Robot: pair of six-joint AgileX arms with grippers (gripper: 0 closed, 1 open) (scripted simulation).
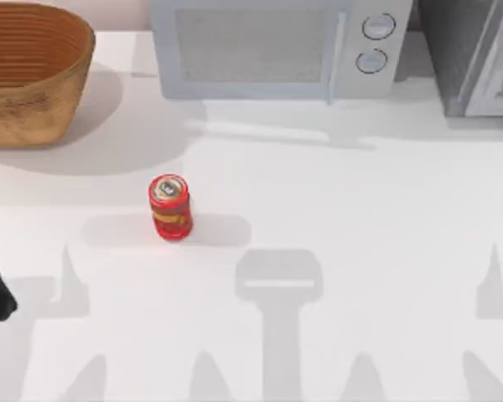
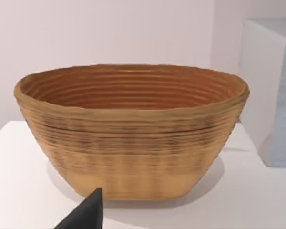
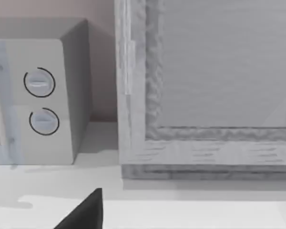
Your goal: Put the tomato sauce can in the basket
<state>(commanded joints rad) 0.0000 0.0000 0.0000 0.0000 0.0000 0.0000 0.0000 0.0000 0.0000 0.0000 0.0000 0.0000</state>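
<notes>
So far nothing is done: the tomato sauce can (image 1: pixel 170 207) stands upright on the table (image 1: pixel 360 218) left of the frame's centre, well apart from the basket (image 1: pixel 29 75) at upper left, ungripped, and I cannot tell either end effector's state.

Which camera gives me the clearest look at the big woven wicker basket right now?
The left wrist view: the large round tan woven wicker basket sits whole and side-on, with its rim, ribbed coils and inner wall in sight. The top view catches it cut off at the table's far left corner. The right wrist view faces the white microwave instead.
</notes>
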